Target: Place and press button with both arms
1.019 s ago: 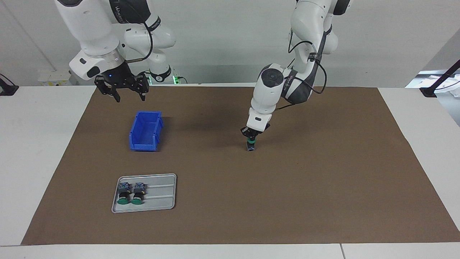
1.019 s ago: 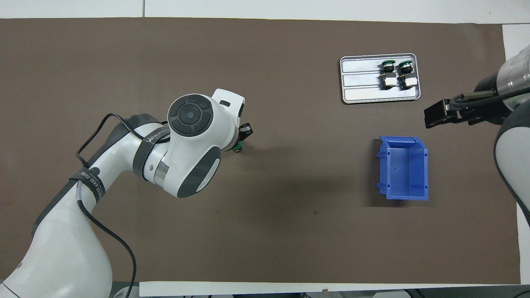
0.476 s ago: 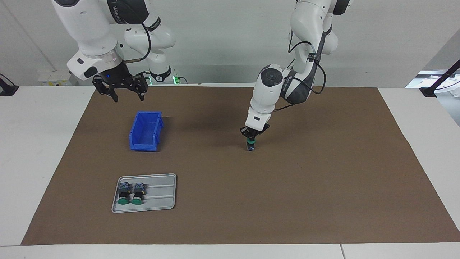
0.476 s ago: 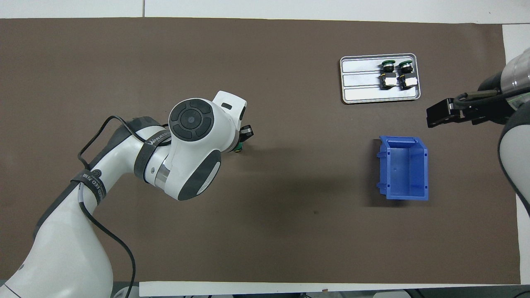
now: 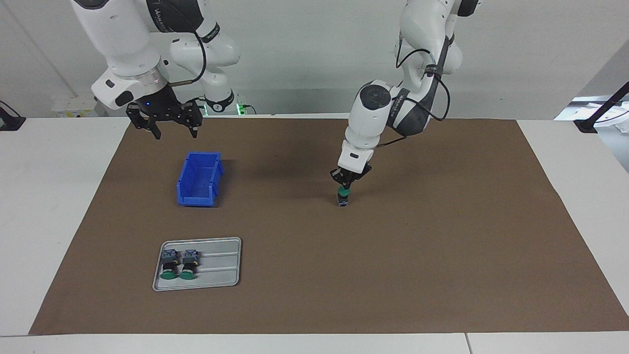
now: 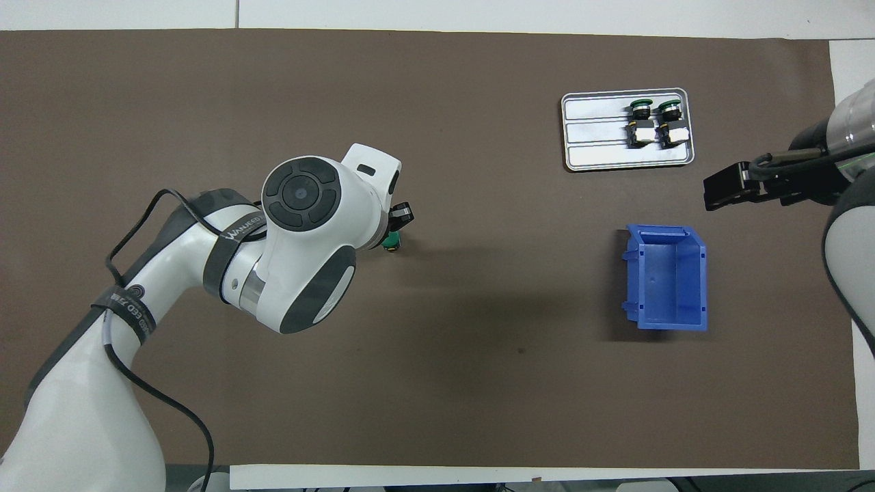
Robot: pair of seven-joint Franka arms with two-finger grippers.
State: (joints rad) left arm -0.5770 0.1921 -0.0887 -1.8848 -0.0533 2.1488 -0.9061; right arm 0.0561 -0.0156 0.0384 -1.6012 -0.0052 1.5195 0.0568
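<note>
Facing view first: you see the left gripper [image 5: 347,184] pointing down over the middle of the brown mat [image 5: 442,255], its fingertips pinched together right above the green cap of the button [image 5: 343,196], which stands upright on the mat by itself; contact with the cap cannot be told. The right gripper [image 5: 167,129] hangs with its fingers spread and nothing in them, high over the mat, at the right arm's end. Below it you find the blue bin [image 5: 199,179], and nearer the table's edge farthest from the robots the grey tray [image 5: 216,268] with two spare buttons [image 5: 176,263] lying side by side. Overhead view next: you see the left arm's wrist covering most of the left gripper [image 6: 399,220], with only a sliver of the button [image 6: 392,240] showing beside it. The right gripper [image 6: 728,186] shows as a dark block between the tray [image 6: 595,147] and the bin [image 6: 666,277], at the right arm's end.
</note>
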